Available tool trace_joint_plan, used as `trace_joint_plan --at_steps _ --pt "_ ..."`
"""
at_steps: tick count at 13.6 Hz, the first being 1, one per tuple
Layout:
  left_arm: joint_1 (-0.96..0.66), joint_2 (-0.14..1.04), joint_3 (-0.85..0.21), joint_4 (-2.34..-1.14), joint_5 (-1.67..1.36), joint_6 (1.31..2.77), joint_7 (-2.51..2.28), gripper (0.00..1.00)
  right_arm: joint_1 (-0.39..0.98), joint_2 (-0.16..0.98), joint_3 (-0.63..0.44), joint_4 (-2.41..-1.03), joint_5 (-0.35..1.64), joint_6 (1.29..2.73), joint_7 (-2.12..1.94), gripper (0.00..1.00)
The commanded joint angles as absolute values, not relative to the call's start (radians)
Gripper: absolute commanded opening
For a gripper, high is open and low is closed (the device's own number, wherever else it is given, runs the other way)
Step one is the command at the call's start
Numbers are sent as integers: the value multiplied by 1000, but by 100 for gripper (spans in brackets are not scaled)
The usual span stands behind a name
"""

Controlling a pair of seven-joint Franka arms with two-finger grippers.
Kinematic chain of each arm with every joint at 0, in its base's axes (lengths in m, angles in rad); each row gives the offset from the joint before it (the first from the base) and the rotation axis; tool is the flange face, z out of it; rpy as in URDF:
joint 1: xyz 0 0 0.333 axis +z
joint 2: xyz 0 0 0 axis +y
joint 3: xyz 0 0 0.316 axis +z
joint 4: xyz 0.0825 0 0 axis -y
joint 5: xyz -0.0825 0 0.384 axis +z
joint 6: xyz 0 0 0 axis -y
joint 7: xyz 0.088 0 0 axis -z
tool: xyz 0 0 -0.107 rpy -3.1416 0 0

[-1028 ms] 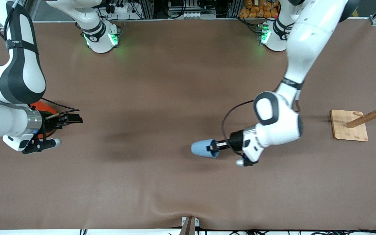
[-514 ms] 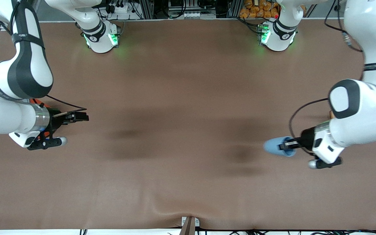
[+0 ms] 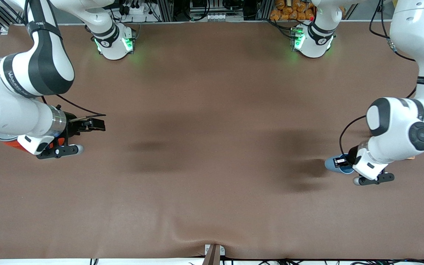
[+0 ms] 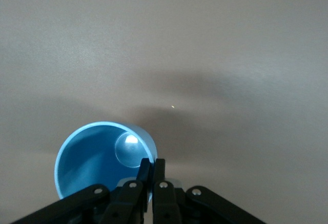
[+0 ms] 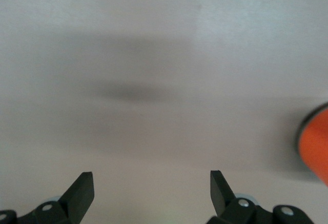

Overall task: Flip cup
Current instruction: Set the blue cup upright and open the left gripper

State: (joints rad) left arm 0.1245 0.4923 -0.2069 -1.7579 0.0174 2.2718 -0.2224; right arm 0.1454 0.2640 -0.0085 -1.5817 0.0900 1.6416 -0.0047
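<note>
Left gripper pinching the rim of the cup, held in the air over the table toward the left arm's end. Right gripper spread wide, waiting beside the orange can.

The cup is gripped by its rim in the left gripper over the brown table. The right gripper is held open above the table.
</note>
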Motion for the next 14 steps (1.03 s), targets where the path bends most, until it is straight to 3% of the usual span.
trace_joint_plan --at_steps 1,2,3,4,7,14 --pt "121 451 -216 -1835 96 2329 -297 0 109 138 -5 -1657 3 1638 9 100" --pt "121 451 -219 -1836 133 2329 -298 19 88 118 -5 -1657 -3 1623 2 100" --pt "121 451 -221 -1835 147 2327 -302 68 71 98 -5 -1655 -3 1611 2 100" --pt "127 445 -224 -1832 149 2322 -295 100 51 74 -5 -1654 -3 1592 0 100" --pt "126 356 -229 -1821 150 2300 -287 100 41 37 -54 -1623 -5 1513 -5 100" --pt "126 99 -230 -1736 146 1919 -282 100 2 -11 -69 -1513 -5 1430 -3 100"
